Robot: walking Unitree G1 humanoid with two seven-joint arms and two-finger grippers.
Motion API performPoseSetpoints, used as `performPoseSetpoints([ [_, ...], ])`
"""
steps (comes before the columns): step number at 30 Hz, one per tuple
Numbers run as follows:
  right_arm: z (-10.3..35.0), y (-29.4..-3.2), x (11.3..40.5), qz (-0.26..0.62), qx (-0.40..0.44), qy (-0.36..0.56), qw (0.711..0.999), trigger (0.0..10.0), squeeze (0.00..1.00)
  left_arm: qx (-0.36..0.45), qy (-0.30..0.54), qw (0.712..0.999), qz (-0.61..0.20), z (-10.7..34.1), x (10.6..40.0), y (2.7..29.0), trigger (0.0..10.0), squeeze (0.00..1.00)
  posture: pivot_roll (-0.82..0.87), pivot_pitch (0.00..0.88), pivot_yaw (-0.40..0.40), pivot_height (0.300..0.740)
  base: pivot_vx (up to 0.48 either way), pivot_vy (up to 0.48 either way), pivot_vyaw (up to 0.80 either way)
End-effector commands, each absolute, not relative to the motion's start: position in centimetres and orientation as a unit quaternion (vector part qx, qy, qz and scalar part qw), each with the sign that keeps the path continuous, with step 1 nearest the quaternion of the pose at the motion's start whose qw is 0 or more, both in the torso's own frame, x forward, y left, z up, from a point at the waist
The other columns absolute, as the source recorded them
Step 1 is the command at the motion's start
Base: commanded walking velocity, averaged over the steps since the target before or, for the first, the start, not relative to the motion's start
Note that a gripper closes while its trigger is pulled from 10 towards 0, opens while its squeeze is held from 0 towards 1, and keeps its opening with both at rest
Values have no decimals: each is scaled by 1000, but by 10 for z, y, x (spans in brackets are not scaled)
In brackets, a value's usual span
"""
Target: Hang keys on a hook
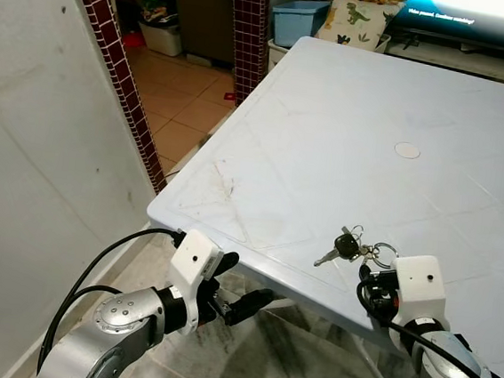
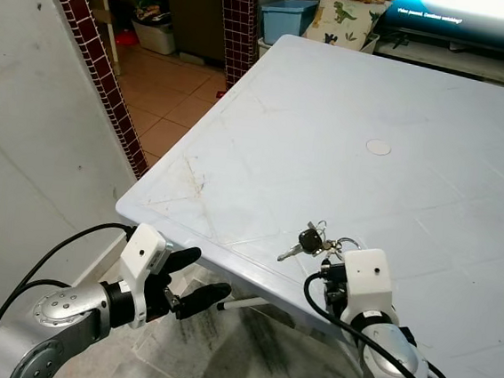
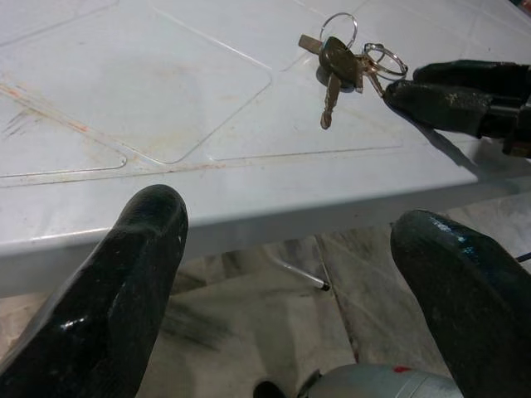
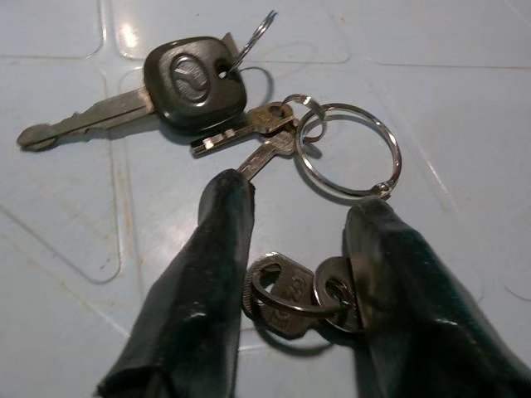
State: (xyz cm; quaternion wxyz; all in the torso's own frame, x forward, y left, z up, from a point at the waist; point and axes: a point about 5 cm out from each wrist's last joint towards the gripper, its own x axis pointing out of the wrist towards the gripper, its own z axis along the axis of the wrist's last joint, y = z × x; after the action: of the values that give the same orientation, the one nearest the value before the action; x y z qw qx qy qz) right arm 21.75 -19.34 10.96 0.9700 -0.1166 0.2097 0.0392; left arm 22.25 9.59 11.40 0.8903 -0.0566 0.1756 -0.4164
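Right gripper [image 4: 286, 257], black fingers spread either side of the bunch of metal keys w/ black-headed key & split rings [image 4: 249, 124] lying near the edge of the white plastic table [image 1: 346, 136], left gripper [image 1: 235, 286] open & idle below edge: risk = fingers pinch just one loose key, bunch swings/slips off.

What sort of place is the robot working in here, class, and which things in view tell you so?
Probably a lived-in home: a white plastic table holding a bunch of keys, a tiled floor leading past tiled pillars, and a blue storage tub beside a dinosaur-print cushion.
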Motion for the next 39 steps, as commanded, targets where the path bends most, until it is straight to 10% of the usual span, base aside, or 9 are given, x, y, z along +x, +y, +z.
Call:
performPoseSetpoints([
  [1,84,-197,204,36,-116,285,951,0,0,-51,173,892,-415,116,223,96,10000,0,-20,105,72,740,0,0,0],
  [19,96,-207,217,-41,-135,239,961,0,0,-50,138,921,-360,122,238,103,10000,0,-21,103,68,740,0,0,0],
  [39,186,-180,262,-50,-227,-41,972,0,0,-40,83,948,-305,129,256,103,10000,0,-42,65,59,740,0,0,0],
])
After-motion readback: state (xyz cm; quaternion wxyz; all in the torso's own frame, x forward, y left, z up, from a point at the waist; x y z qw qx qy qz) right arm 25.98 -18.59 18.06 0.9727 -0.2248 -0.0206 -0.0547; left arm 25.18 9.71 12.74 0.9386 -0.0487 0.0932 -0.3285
